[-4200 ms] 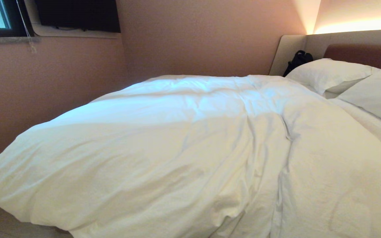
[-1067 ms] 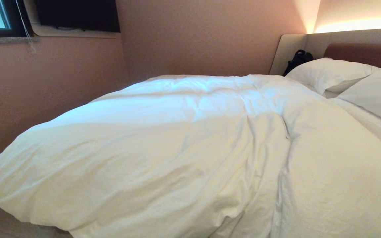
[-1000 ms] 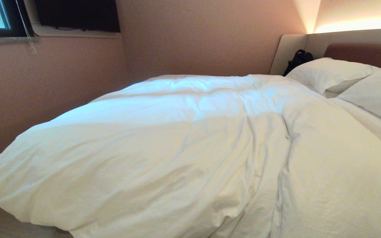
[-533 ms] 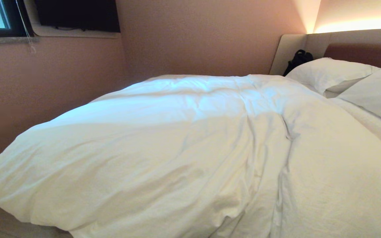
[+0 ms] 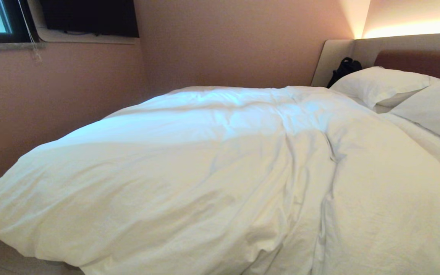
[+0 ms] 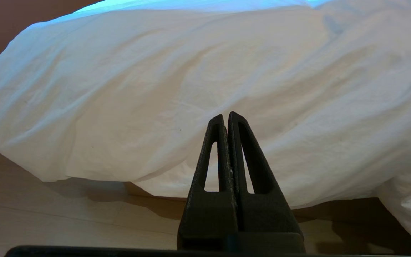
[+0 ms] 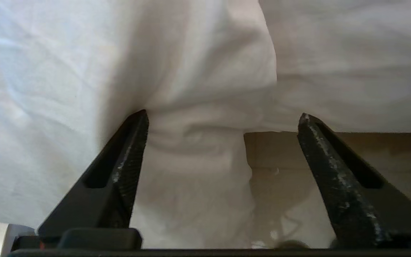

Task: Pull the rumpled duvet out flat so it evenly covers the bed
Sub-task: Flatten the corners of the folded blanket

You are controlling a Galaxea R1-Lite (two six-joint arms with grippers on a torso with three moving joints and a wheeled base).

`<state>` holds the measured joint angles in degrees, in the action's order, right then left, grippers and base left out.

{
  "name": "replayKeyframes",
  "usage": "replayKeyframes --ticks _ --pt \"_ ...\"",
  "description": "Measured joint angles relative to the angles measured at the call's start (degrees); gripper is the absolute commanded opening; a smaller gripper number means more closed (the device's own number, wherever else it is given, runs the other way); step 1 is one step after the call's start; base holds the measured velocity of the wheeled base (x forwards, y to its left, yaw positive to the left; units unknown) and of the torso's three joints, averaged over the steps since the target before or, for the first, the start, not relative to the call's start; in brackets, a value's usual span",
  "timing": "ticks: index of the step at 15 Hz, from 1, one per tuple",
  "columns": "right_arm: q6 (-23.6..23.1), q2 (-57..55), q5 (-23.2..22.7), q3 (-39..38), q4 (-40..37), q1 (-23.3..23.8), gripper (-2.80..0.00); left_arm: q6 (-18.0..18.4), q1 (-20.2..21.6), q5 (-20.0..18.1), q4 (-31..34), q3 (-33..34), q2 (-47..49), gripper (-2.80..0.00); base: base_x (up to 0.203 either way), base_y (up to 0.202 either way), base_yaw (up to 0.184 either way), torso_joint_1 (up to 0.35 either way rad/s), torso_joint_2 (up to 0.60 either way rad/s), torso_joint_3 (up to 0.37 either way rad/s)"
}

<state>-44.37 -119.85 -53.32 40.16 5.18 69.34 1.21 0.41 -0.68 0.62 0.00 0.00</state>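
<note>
Duvet: the thick, puffy white quilt in its wrinkled cotton cover (image 5: 204,172) lies heaped over the bed, mounded high in the middle, with a long crease running down its right half.
Near edge: in my left wrist view the quilt (image 6: 205,89) overhangs the side of the bed, hanging lower towards my right.
Bed: the low bed with its padded beige and brown headboard (image 5: 414,51) bears the quilt; of the bed itself I see only the headboard and a strip of tan base (image 6: 137,191) under the overhang.
What the bed holds: the quilt, plus two white pillows (image 5: 380,86) against the headboard, the nearer one partly cut off at the right edge.
My right gripper (image 7: 223,117): spread wide, holding nothing; one finger (image 7: 127,160) touches a hanging fold of the quilt (image 7: 198,89), the other stands clear over the pale floor.
My left gripper (image 6: 226,117): fingers pressed together, empty, parked low and pointing at the quilt's overhanging side without touching it.
Beyond the bed: a small black bag (image 5: 344,68) sits in the corner by the headboard; pale floor (image 6: 48,214) lies below the overhang.
</note>
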Motion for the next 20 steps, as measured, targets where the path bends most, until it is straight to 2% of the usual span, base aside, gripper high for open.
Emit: replayKeyframes --ticks 4,7,12,18,19,20 --pt "0.0 1.1 -0.8 -0.5 -0.1 2.7 0.0 0.0 0.0 0.0 0.0 0.0 0.0 -2.8 0.0 0.0 0.0 0.0 0.0 0.0" --pt "0.0 1.3 -0.8 -0.4 -0.1 2.9 0.0 0.0 0.0 0.0 0.0 0.0 0.0 -2.8 0.0 0.0 0.0 0.0 0.0 0.0" --pt "0.1 -0.3 -0.3 -0.2 -0.1 -3.2 0.0 0.0 0.0 0.0 0.0 0.0 0.0 -2.8 0.0 0.0 0.0 0.0 0.0 0.0" --pt "0.2 -2.5 1.0 1.1 0.4 -6.0 0.0 0.0 0.0 0.0 0.0 0.0 0.0 -2.8 0.0 0.0 0.0 0.0 0.0 0.0" --pt "0.2 -2.8 1.0 1.2 0.9 -6.3 -2.8 0.0 0.0 0.0 0.0 0.0 0.0 -2.8 0.0 0.0 0.0 0.0 0.0 0.0" --pt "0.4 -3.2 1.0 1.4 1.6 -6.7 -2.8 0.0 0.0 0.0 0.0 0.0 0.0 -2.8 0.0 0.0 0.0 0.0 0.0 0.0"
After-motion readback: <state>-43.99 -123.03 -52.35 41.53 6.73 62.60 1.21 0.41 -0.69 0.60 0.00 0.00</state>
